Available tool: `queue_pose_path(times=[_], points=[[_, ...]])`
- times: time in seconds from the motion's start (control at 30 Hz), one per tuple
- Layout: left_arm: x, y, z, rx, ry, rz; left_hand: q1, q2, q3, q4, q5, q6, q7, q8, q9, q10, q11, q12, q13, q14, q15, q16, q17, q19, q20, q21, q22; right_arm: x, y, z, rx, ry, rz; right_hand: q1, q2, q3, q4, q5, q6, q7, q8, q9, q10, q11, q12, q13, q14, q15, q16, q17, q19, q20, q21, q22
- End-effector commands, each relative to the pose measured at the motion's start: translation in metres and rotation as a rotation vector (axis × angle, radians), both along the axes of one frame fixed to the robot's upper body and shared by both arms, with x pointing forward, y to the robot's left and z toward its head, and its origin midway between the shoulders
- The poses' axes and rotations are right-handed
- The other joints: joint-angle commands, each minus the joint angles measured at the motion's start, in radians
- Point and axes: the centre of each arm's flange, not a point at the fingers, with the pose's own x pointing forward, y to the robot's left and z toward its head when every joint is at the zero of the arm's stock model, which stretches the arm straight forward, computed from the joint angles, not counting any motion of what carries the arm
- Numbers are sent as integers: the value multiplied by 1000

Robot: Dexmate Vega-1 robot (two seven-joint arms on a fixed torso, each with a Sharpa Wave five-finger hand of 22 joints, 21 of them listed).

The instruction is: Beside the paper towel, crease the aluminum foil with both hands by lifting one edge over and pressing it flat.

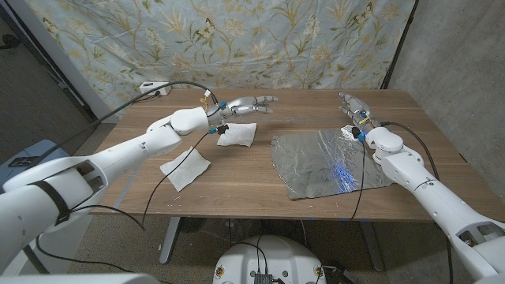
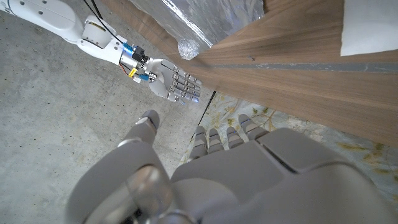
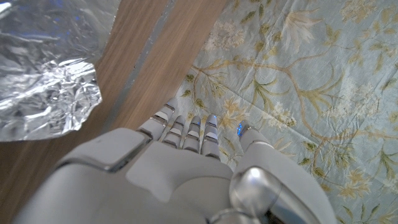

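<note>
The wooden table [image 1: 252, 193] carries everything here, with a flowered cloth backdrop [image 1: 237, 39] hanging behind it. The largest thing on it is the aluminum foil [image 1: 331, 162], a wide crinkled sheet lying flat on the robot's right half of the table, its near edge close to the front rim. It shows no crisp fold line; one far corner is crumpled, which the right wrist view shows as a rumpled lump lying on the wood. So the crease looks not yet made: no edge is lifted over and nothing is being pressed.

To the left of the foil lie two white pieces: a paper towel [image 1: 187, 167] spread flat toward the front, and a smaller puffy white wad [image 1: 237, 135] just beyond it, nearer the foil. The foil sits beside them, apart from both.

The left hand [image 1: 251, 104] hovers above the far middle of the table, beyond the wad, fingers stretched out and apart, holding nothing. The right hand [image 1: 355, 106] hangs at the far corner of the foil, near the crumpled corner, fingers extended and likewise empty; it does not touch the foil there.

By my reading, the whole task is left: both hands must come down to one foil edge, lift it over, and flatten it.
</note>
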Motion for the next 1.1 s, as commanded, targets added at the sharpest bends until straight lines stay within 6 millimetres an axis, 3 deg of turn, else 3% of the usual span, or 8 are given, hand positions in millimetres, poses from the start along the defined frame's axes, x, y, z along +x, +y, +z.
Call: queue_pose_path(times=[0.03, 0.5, 0.7, 0.87, 1.0, 1.1], points=[[-6, -7, -8, 108, -22, -9, -22, -3, -14, 8, -6, 22, -12, 7, 3, 18, -5, 11, 4, 13, -16, 11, 3, 7, 2, 0, 2, 0, -5, 1, 10, 2, -26, 9, -5, 1, -6, -4, 7, 11, 2, 3, 6, 11, 4, 2, -5, -32, 3, 2, -4, -70, 0, 3], [-5, -2, -13, 216, -57, 23, -26, 8, -13, 1, -3, 87, -36, 17, 3, 70, -24, 24, 3, 48, -34, 10, -3, 17, -3, 0, 2, -6, -13, -1, 28, 3, -62, 11, -4, 2, -8, -4, 18, 13, 6, 3, 9, 17, 6, 2, -4, -28, 5, 1, -8, -67, 0, 3], [-6, -5, -14, 269, -122, 36, -25, 15, -10, -1, -1, 101, -39, 16, 4, 55, -19, 15, 3, 26, -39, 0, -3, 12, -8, -4, 2, -5, -16, 0, 30, -3, -73, 12, -4, 3, -9, -4, 18, 13, 6, 3, 8, 17, 6, 2, -4, -28, 5, 1, -9, -67, 0, 3], [-7, -8, -12, 293, -173, 39, -30, 19, -12, 3, -1, 121, -72, 16, 4, 51, -19, 12, 3, 9, -28, -4, -1, 3, -10, -8, 2, -5, -18, 0, 41, -6, -72, 12, -4, 3, -9, -4, 20, 12, 6, 3, 8, 17, 6, 2, -4, -27, 5, 1, -11, -68, 0, 3], [-9, -12, -9, 311, -215, 39, -38, 23, -14, 11, -2, 138, -86, 13, 4, 62, -57, 13, 3, -19, -23, -7, 1, -23, -2, -17, 3, -5, -19, -1, 48, -5, -76, 11, -5, 3, -9, -4, 21, 12, 6, 3, 10, 16, 7, 2, -4, -26, 5, 2, -11, -67, 0, 3], [-9, -14, -8, 326, -237, 42, -39, 24, -13, 12, -2, 137, -93, 9, 4, 72, -67, 15, 2, -25, -24, -6, 0, -32, -11, -19, 3, -5, -20, -3, 54, -5, -79, 11, -5, 2, -9, -5, 21, 11, 6, 3, 9, 16, 7, 2, -4, -26, 6, 2, -11, -67, 0, 3]])
